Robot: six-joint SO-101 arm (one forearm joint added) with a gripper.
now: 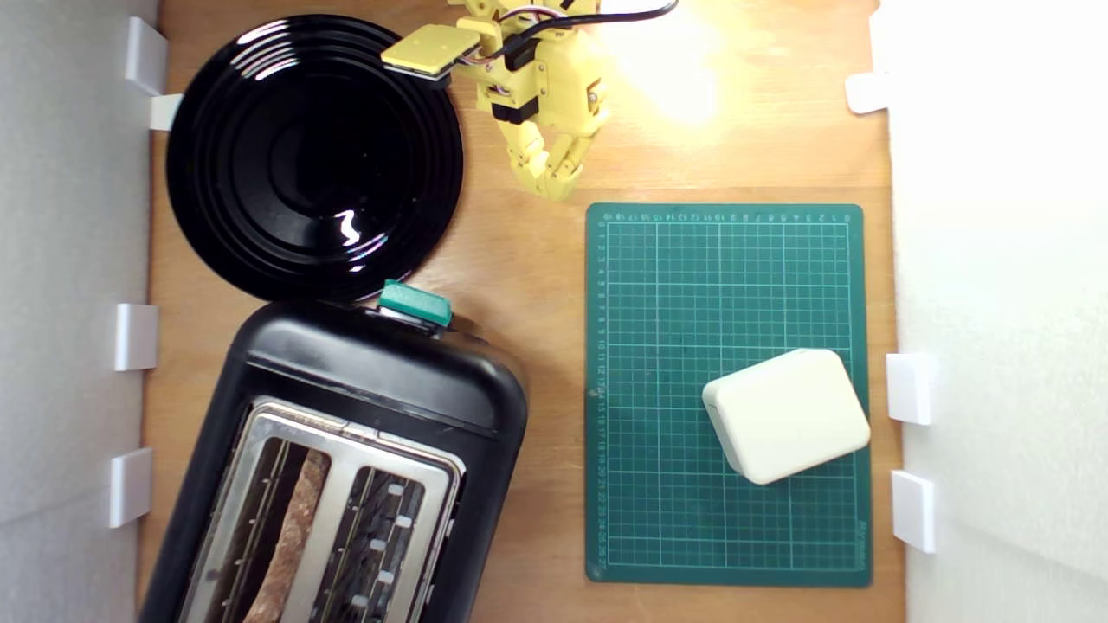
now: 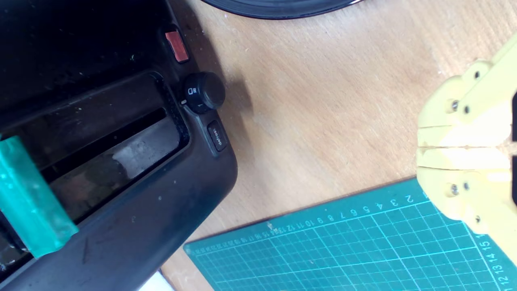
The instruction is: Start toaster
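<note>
A: What's the biggest thing, and is there any writing on it?

B: The toaster point(image 1: 346, 450), glossy black plastic with rounded corners, sits at the lower part of the exterior view's left on the wooden table point(image 1: 537, 285). A small button point(image 2: 217, 136) in the wrist view reads "defrost". Next to it sit a round black dial point(image 2: 204, 92) and a red button point(image 2: 177, 45). A silver slot plate point(image 1: 346, 433) tops it, and a slice of brown bread point(image 1: 290, 536) stands in one slot.

A: Next down?

B: A round black plate point(image 1: 313, 156), shiny with ridged rings, just beyond the toaster. Then a green cutting mat point(image 1: 692, 294) with a pale grid and numbers along its edges, at the exterior view's right. A smooth cream box point(image 1: 786, 414) with rounded corners lies on it.

A: The lever?

B: A teal-green block point(image 1: 416, 303) at the toaster's end nearest the plate.

A: And the gripper?

B: The yellow plastic gripper point(image 1: 554, 183) hangs over bare wood between plate and mat, fingers pressed together, holding and touching nothing.
</note>
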